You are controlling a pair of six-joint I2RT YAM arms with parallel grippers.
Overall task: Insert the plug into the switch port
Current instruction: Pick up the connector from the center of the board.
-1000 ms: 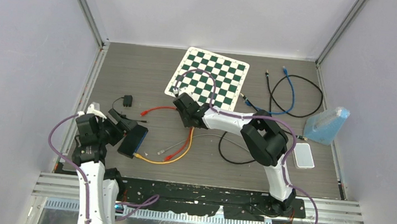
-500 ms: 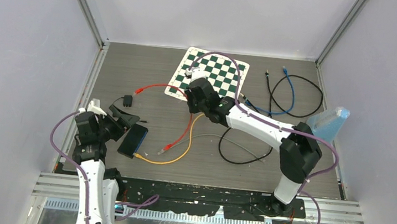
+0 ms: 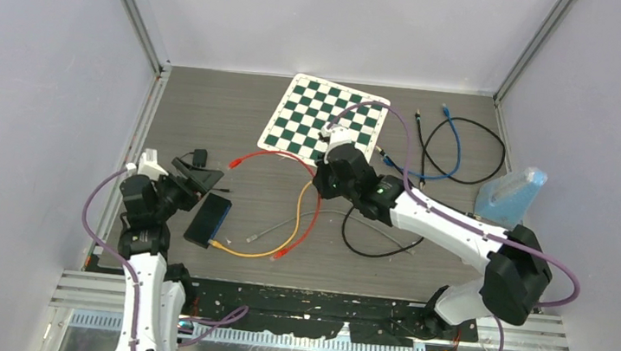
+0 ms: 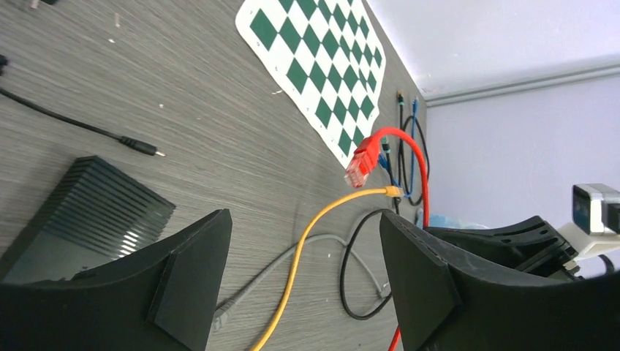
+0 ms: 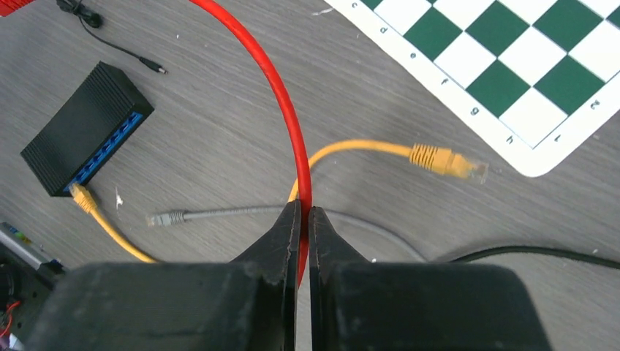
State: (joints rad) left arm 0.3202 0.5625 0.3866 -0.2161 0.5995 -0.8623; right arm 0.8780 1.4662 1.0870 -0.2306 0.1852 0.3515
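Switch [image 5: 86, 126] shows blue ports; right claw [image 5: 304, 210] pinches red cable [image 5: 291, 121], left claw [image 4: 303, 219] gapes empty.

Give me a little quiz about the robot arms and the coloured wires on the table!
1. True or false: the right gripper is shut on the thin red network cable.
2. Which cable is plugged into the ribbed black plastic switch box? A grey, B the yellow network cable, C blue.
3. Fill in: the left gripper has its jaws ____, holding nothing.
Key: 1 true; 2 B; 3 open.
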